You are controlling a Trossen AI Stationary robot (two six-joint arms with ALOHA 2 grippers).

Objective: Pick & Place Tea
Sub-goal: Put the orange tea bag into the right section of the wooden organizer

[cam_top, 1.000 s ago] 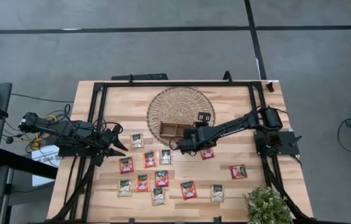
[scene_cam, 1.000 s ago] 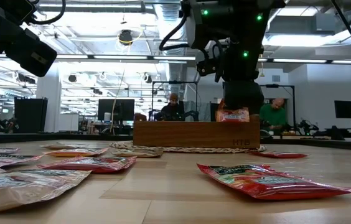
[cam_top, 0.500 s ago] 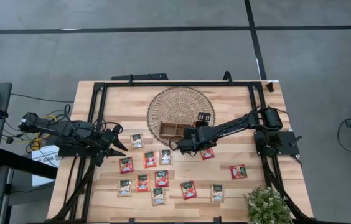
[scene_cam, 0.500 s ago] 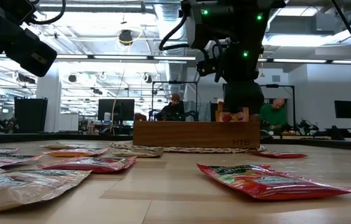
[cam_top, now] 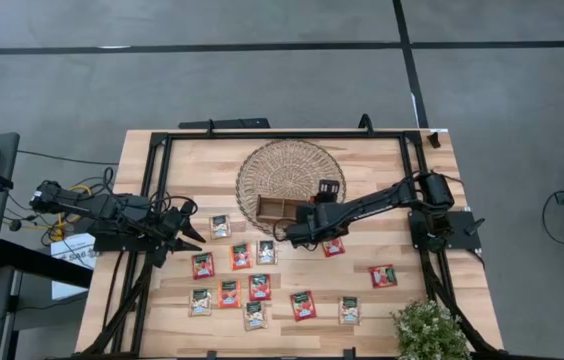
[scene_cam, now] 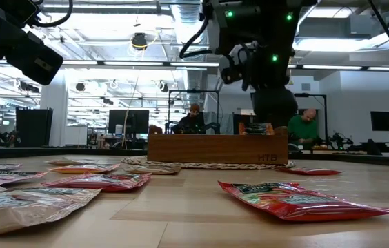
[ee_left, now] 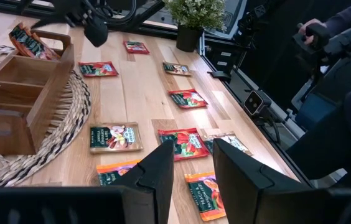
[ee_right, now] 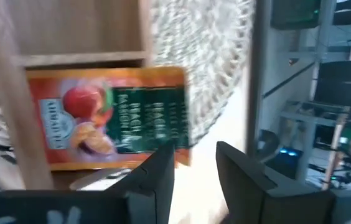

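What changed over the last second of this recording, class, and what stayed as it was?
The right gripper opened and let go of the orange tea sachet, which dropped from above the wall into the wooden tray's end compartment. The left gripper and the sachets on the table stayed put.

Right arm stretched in from the right edge toward centre, wrist angled down, right pincer (cam_top: 292, 236) fingers (ee_right: 157, 180) parted with a gap, nothing between them. Left arm parked at the left side, low and folded, left pincer (cam_top: 190, 237) fingers (ee_left: 160, 171) apart, holding nothing.
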